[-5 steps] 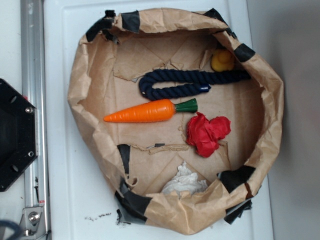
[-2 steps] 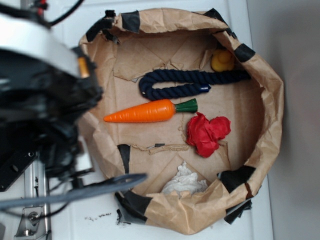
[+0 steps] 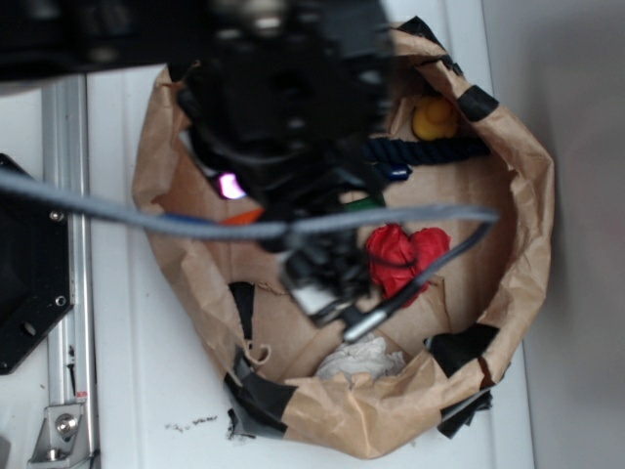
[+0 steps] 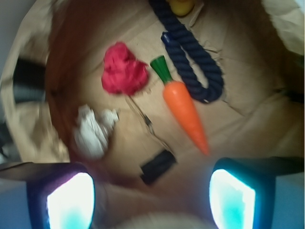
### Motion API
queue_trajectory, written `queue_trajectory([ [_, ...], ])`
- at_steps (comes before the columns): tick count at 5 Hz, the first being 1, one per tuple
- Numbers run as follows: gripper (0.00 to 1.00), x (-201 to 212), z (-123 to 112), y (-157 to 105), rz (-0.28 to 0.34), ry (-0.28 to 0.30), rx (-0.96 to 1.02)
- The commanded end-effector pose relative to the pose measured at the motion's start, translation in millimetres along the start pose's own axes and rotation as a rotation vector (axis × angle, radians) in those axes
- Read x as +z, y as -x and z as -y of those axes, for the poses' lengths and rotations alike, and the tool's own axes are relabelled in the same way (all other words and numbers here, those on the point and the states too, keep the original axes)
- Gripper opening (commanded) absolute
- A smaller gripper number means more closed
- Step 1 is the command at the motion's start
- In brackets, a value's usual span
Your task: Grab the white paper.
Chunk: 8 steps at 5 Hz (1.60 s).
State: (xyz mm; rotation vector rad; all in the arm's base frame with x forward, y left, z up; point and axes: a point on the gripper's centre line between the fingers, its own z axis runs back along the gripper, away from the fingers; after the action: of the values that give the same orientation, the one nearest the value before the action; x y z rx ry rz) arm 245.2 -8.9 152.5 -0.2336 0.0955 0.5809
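The white paper [image 3: 361, 360] is a small crumpled wad on the floor of the brown paper bag [image 3: 528, 200], against its near wall. In the wrist view the white paper [image 4: 93, 131] lies at the left, ahead of the left finger. My gripper [image 3: 330, 285] hangs blurred over the middle of the bag, above and apart from the paper. In the wrist view my gripper [image 4: 150, 200] is open, with nothing between its fingers [image 4: 71, 202].
Inside the bag are a red wrinkly wad [image 3: 405, 256] [image 4: 124, 75], an orange carrot [image 4: 186, 112], a dark blue rope [image 3: 430, 149] [image 4: 195, 62] and a yellow toy [image 3: 434, 117]. Black tape [image 4: 158, 166] patches the bag floor. The arm hides the bag's middle.
The arm has swung from the left edge of the view to over the middle of the bag. It now covers the carrot. The objects have not moved.
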Motion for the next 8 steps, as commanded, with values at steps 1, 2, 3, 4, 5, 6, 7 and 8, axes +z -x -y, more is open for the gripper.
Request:
queue_trajectory([
  [1,1.00,-62,21,-13,-0.091,0.067,0.099],
  [2,1.00,-83,33,-2,-0.130,0.050,0.097],
  [3,1.00,-101,52,8,-0.164,0.049,0.100],
  [4,1.00,-108,70,19,-0.170,0.104,0.095],
  [5,1.00,-124,76,30,-0.181,0.114,0.101],
  [6,0.84,-150,70,48,-0.204,0.064,0.110],
  [7,0.00,-153,58,57,-0.169,0.039,0.104],
  [8,0.00,-138,57,49,-0.060,0.055,0.004],
])
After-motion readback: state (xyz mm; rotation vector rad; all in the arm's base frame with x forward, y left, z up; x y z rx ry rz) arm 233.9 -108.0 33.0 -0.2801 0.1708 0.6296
